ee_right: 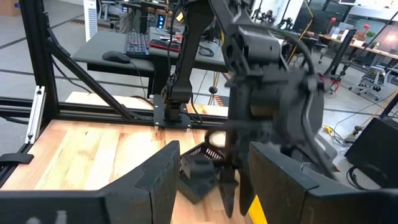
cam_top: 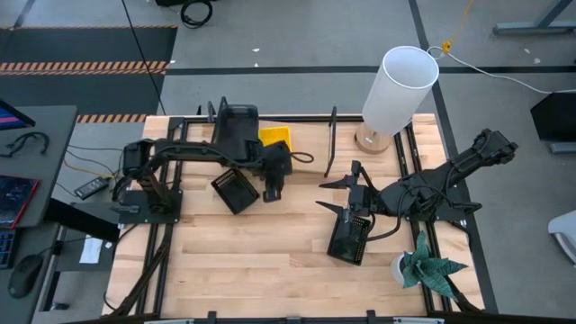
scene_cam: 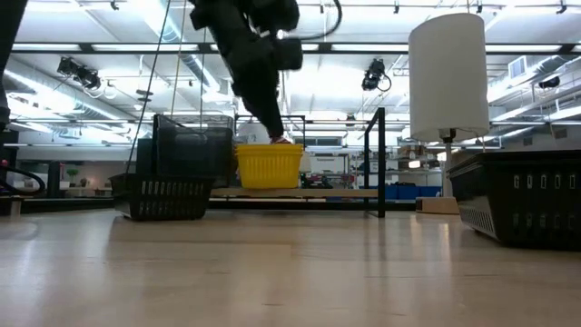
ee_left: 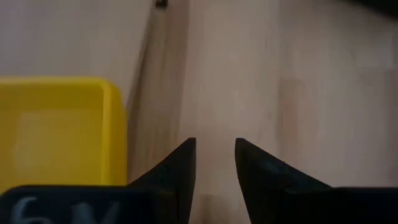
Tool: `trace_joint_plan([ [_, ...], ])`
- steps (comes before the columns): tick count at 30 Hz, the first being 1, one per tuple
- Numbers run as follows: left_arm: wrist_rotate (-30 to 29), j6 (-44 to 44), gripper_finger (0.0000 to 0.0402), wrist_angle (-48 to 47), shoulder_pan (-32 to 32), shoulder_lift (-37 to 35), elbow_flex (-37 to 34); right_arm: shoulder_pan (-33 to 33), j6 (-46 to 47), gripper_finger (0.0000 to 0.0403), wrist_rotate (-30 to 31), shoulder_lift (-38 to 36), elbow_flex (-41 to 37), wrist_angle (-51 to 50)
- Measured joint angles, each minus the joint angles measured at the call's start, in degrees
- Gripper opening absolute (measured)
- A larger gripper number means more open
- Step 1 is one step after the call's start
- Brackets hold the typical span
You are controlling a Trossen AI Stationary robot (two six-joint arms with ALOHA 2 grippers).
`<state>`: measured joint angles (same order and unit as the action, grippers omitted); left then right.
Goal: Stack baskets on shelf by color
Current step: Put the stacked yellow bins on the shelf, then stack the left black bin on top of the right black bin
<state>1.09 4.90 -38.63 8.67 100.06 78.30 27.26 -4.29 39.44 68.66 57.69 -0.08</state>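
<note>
Beside the yellow basket (cam_top: 276, 137) on the shelf (scene_cam: 300, 193), left claw (cam_top: 270, 191) hangs released — descending could clip its rim.

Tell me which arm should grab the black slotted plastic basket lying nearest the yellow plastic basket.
Left. Its gripper hangs open right beside that black slotted plastic basket; the right gripper sits farther off, by the other black basket.

A bright yellow basket (cam_top: 276, 138) sits upright on the shelf (scene_cam: 300, 193), beside a smoky grey one (scene_cam: 192, 143). One black slotted basket (cam_top: 236, 190) lies on the table before the shelf; another (cam_top: 349, 238) lies well apart.
</note>
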Motion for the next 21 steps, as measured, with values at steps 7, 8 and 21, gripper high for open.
trace_joint_plan([
  [7,-12.6,0.0,0.0118,-1.1,0.2,2.4,-0.1,0.0,-0.1,0.0195,0.0,0.0,0.0,0.0],
  [8,-14.1,0.0,0.0118,-1.1,0.2,2.4,-0.1,0.0,-0.2,0.0195,0.0,0.0,0.0,0.0],
  [21,-6.9,-0.1,0.0118,-4.1,-2.6,0.9,0.0,0.1,-0.2,0.0195,0.0,0.0,0.0,-0.8],
])
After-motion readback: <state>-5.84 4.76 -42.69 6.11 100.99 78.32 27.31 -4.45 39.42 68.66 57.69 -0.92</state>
